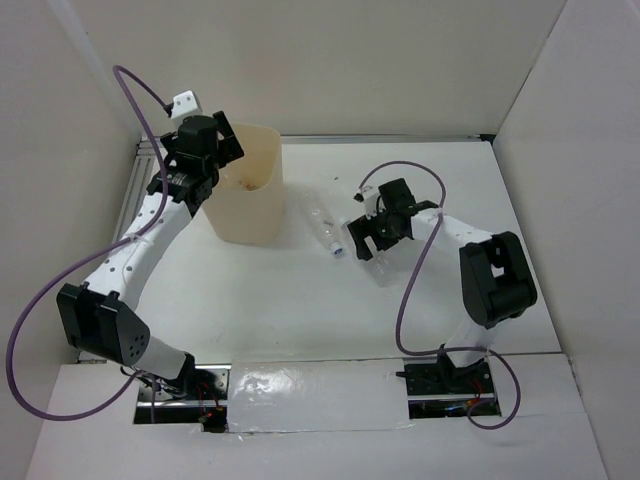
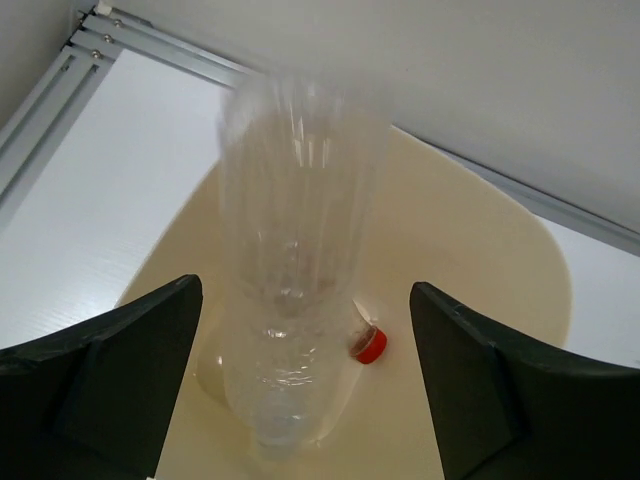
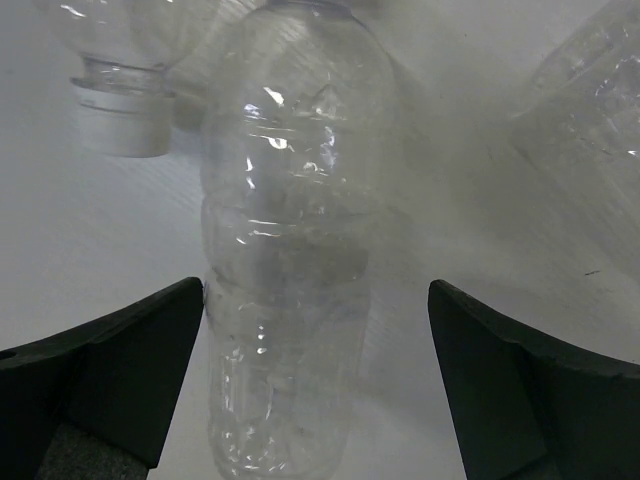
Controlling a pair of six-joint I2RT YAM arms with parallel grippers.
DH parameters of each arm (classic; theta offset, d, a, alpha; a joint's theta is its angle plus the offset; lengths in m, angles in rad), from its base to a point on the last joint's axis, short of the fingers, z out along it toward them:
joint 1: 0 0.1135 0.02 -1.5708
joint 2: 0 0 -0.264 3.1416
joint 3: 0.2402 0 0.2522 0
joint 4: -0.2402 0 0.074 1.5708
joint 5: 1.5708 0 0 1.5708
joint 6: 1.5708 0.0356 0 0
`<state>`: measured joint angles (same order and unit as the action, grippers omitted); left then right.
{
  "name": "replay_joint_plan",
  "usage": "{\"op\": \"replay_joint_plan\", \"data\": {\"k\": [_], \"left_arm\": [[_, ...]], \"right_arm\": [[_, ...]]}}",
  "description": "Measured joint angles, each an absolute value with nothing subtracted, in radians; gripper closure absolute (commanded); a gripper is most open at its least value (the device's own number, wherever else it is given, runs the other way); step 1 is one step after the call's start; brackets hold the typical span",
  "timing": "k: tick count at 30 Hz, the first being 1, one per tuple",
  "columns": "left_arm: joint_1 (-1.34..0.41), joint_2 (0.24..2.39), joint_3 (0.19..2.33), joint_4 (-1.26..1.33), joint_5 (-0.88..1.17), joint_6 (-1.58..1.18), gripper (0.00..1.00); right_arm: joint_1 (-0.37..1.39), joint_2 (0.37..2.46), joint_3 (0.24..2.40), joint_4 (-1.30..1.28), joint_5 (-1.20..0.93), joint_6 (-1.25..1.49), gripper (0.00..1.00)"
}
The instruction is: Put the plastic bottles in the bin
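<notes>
The white table (image 1: 300, 310) carries everything. The cream bin (image 1: 262, 215) stands toward its far left part and serves as the landmark here.

The left arm (image 1: 130, 260) reaches up to the bin's left rim, and the left gripper (image 2: 305, 290) hangs over the bin's mouth. Its jaws are spread wide. A clear bottle (image 2: 295, 250) stands on end between them, touching neither finger. Its upper part is blurred, and its lower end points down into the bin. It cannot be told whether that end rests on the bin's floor.

The right arm (image 1: 490, 275) bends in toward the table's middle, to the right of the bin. The right gripper (image 3: 318, 290) is low over the table there, also spread wide. A second clear bottle (image 3: 285, 250) lies lengthwise in the gap between its fingers. The left finger sits just beside the bottle's wall, and whether they touch cannot be told.

A white-capped bottle (image 1: 322, 225) lies on the table between the bin and the right gripper, with its cap on the end farther from the bin. Part of a third table bottle (image 3: 590, 110) shows on the side of the right gripper away from the bin.

A red cap (image 2: 368, 345) shows on the bin's floor.
</notes>
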<state>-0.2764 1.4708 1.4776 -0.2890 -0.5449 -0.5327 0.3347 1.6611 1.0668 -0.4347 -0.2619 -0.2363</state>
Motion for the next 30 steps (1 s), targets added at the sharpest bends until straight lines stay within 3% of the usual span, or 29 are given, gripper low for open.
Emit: {"op": "replay_joint_plan", "data": {"k": [3,10,11,12,14,18,24,30], "left_arm": [[-0.276,1.47,1.465,-0.296,-0.525,-0.534,0.01],[-0.344,1.357,1.398,-0.27,-0.471,-0.483,0.01],[-0.369,1.323,1.378,-0.261,-0.455,-0.469,0.01],[-0.4,1.28,1.349,-0.244,-0.432,-0.449,0.01],[-0.458,1.183,1.283,-0.218,-0.375,-0.421,0.01],[-0.542,1.027,1.155,-0.143,-0.241,-0.396,0.01],[-0.764,0.898,0.894,-0.092,-0.191,-0.436,0.01],[-0.923,0.971,0.67,-0.088,-0.242,-0.555,0.01]], "right_arm": [[0.342,1.701,1.054,-0.407,-0.226,-0.224,0.03],[0.348,1.759,1.045,-0.376,-0.182,-0.218,0.3],[0.349,1.759,1.045,-0.373,-0.179,-0.219,0.37],[0.349,1.759,1.045,-0.371,-0.18,-0.222,0.54],[0.347,1.75,1.051,-0.372,-0.199,-0.232,0.75],[0.329,1.702,1.075,-0.446,-0.283,-0.298,0.92],[0.311,1.594,1.374,-0.591,-0.434,-0.378,0.92],[0.353,1.599,1.758,-0.389,-0.481,-0.29,0.89]]}}
